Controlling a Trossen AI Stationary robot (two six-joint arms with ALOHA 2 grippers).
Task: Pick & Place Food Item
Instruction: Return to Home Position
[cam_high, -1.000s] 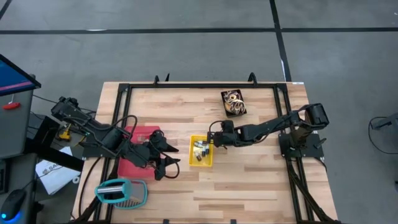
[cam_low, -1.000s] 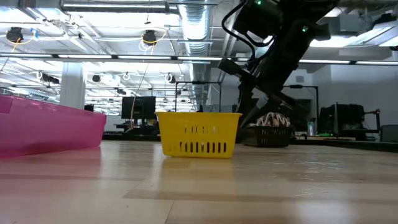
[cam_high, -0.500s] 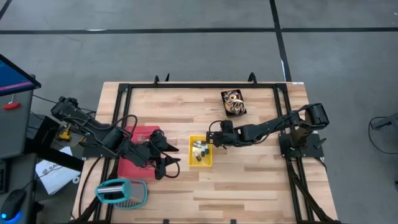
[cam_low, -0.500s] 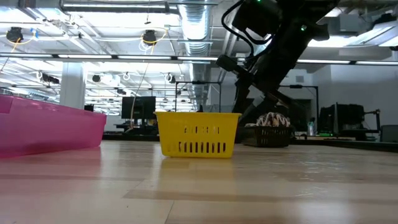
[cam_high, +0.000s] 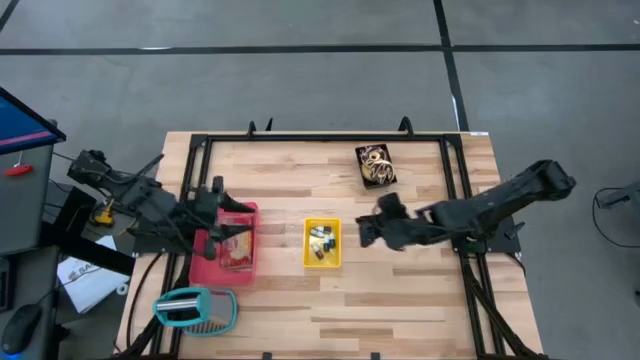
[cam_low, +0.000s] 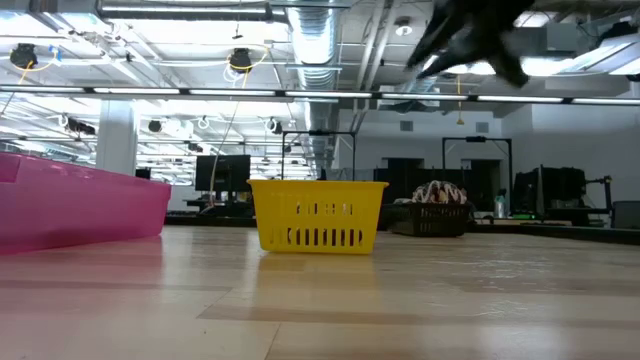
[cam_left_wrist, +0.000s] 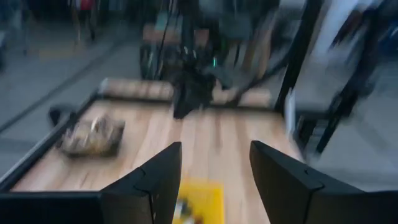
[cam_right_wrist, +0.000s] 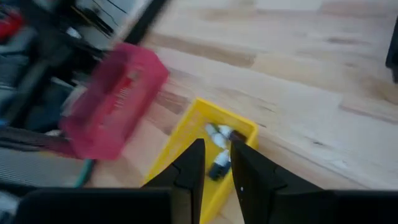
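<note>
A yellow basket (cam_high: 322, 243) stands mid-table and holds several small dark and white items (cam_right_wrist: 219, 144). Left of it stands a pink basket (cam_high: 205, 268) with a pale food packet (cam_high: 236, 250) in it. My left gripper (cam_high: 218, 200) hovers open over the pink basket's far right corner, and in its wrist view the left gripper (cam_left_wrist: 214, 149) has nothing between its fingers. My right gripper (cam_high: 365, 230) hangs above the table just right of the yellow basket. In its wrist view the right gripper (cam_right_wrist: 216, 146) shows a narrow, bare gap between its fingers.
A dark basket (cam_high: 375, 165) of pale curled pieces stands at the far side, right of centre. A teal-framed object (cam_high: 195, 308) lies at the near left corner. A black frame (cam_high: 330, 138) runs around the tabletop. Bare wood lies along the near edge.
My left gripper has drawn back from beside the yellow basket toward the table's left edge, to above the pink basket. My right gripper has risen and pulled back from over the yellow basket toward the right edge, rolling as it went. The baskets have stayed put.
</note>
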